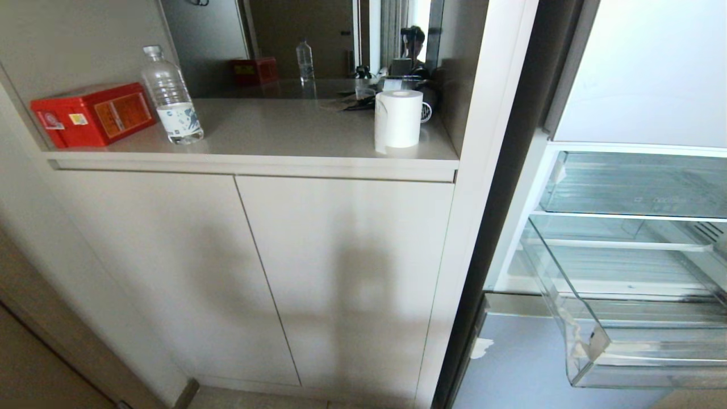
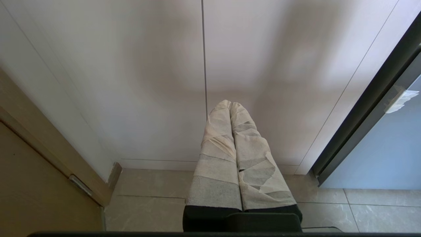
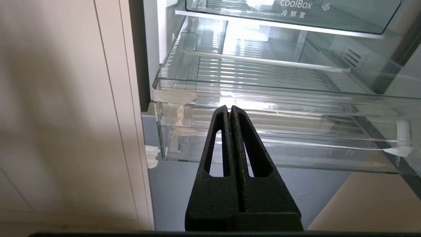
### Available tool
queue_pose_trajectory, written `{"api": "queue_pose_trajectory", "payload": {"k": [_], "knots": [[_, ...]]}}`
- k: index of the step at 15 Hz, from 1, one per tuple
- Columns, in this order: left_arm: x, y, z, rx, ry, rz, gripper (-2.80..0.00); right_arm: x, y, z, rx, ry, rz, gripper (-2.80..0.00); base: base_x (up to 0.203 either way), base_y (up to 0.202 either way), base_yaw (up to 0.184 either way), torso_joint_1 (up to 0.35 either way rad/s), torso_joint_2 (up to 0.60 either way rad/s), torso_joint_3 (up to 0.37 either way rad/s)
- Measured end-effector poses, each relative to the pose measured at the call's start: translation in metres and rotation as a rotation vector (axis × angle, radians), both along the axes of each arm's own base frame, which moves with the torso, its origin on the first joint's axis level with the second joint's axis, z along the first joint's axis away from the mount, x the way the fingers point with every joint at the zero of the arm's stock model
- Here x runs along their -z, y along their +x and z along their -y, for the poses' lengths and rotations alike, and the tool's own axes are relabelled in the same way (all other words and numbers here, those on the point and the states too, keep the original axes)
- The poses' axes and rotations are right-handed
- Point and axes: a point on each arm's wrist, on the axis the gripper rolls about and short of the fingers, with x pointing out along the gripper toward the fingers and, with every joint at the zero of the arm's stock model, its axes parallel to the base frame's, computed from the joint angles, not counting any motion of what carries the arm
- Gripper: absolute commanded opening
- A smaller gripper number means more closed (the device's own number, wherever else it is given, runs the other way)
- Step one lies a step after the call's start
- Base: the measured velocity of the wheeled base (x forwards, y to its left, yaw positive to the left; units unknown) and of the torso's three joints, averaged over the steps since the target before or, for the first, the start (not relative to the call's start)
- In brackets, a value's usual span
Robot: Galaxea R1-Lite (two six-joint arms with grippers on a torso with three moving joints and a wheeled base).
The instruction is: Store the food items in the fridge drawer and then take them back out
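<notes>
The fridge drawer (image 1: 625, 341) is the lower clear one, pulled out at the right of the head view, with a ribbed floor and nothing lying in it. In the right wrist view the fridge drawer (image 3: 279, 144) has its thick front lip just ahead of my right gripper (image 3: 229, 108), whose black fingers are shut with nothing between them. My left gripper (image 2: 230, 103), wrapped in pale tape, is shut and empty, pointing at the cabinet doors (image 2: 204, 82) low near the floor. The food items are out of view. Neither arm shows in the head view.
The shallower upper drawer (image 1: 636, 184) sits above the lower one. On the counter (image 1: 284, 133) stand a red box (image 1: 93, 113), a water bottle (image 1: 170, 99) and a white paper roll (image 1: 397, 119). A mirror at the back reflects a person. Tiled floor (image 2: 151, 200) lies below the cabinets.
</notes>
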Motion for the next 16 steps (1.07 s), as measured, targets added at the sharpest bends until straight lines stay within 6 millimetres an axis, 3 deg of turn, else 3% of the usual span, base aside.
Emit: {"api": "queue_pose_trajectory", "payload": {"k": [7,16], "knots": [[0.0000,0.0000,0.0000,0.000,0.000,0.000,-2.80,0.0000,0.0000,0.0000,-0.002,0.004,0.002,-2.80,0.000,0.000,0.000,0.000,0.00,0.000],[0.0000,0.0000,0.0000,0.000,0.000,0.000,-2.80,0.0001,0.0000,-0.0001,-0.010,0.063,0.007,-2.80,0.000,0.007,-0.167,0.001,0.00,0.002]]}}
